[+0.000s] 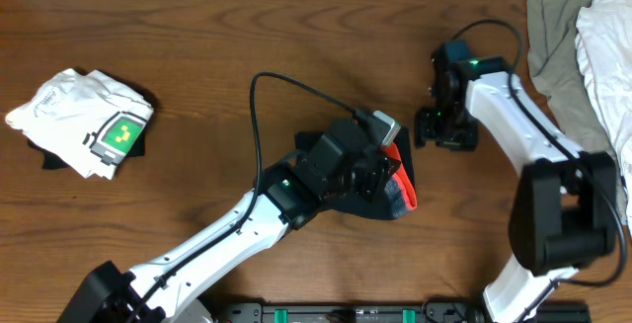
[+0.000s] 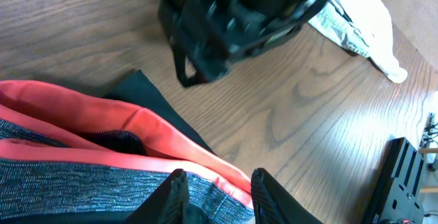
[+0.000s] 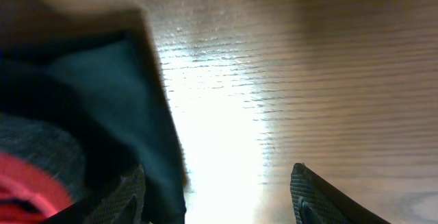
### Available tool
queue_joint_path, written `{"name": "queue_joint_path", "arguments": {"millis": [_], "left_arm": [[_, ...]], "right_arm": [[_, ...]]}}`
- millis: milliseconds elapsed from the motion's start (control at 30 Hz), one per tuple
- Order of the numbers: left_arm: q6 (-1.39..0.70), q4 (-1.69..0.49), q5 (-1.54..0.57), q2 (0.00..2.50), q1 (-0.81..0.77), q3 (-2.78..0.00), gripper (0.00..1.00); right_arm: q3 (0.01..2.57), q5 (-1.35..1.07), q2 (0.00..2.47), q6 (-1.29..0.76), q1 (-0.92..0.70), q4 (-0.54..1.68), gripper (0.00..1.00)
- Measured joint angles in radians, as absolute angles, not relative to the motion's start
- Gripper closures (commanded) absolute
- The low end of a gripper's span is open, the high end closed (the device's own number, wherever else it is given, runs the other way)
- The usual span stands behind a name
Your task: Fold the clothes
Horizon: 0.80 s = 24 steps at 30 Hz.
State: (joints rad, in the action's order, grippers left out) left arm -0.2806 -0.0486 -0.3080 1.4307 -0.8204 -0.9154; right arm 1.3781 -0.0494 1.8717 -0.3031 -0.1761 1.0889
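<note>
The dark trousers (image 1: 403,193) lie folded into a small bundle at the table's centre, with the grey waistband (image 2: 82,176) and its red-orange edge (image 2: 102,121) on top. My left gripper (image 2: 219,186) hovers right over the waistband corner. Its fingers are apart, the cloth lies loose below them, and it is open. From overhead the left gripper (image 1: 380,177) covers most of the bundle. My right gripper (image 1: 444,133) stands open just right of the trousers. In the right wrist view its left fingertip sits beside the dark cloth (image 3: 102,101), and bare wood shows between the right gripper (image 3: 219,196) fingers.
A folded white shirt with a green square print (image 1: 94,125) lies at the far left on something dark. A heap of grey-beige and white garments (image 1: 583,37) fills the back right corner. A black rail (image 1: 355,313) runs along the table's front edge.
</note>
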Motion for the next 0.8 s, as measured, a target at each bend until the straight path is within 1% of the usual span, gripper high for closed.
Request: {"name": "queue_joint_path", "arguments": {"millis": [133,233,333,567,800], "left_arm": [[-0.277,-0.102,-0.289,1.431,-0.82,-0.92,0.67],[-0.271,-0.206,-0.221,1.431,-0.805,-0.926,0.67],[-0.27,-0.281,-0.149,1.431,-0.752,-0.926,0.67],[-0.299,-0.357,-0.079,1.431,-0.592,-0.926,0.67],[-0.311,-0.408,-0.067,1.431,-0.53,-0.926,0.67]], "right_arm": [[1.381,-0.073,1.852,-0.262,-0.172,1.094,0.35],[1.381,-0.162,1.852,-0.162,-0.173,1.103,0.39],[1.381,-0.239,1.852,-0.07,-0.186,1.106,0.39],[1.381,-0.306,1.852,0.033,-0.262,1.067,0.4],[1.381,-0.305,1.852,0.089,-0.377,1.026,0.39]]}}
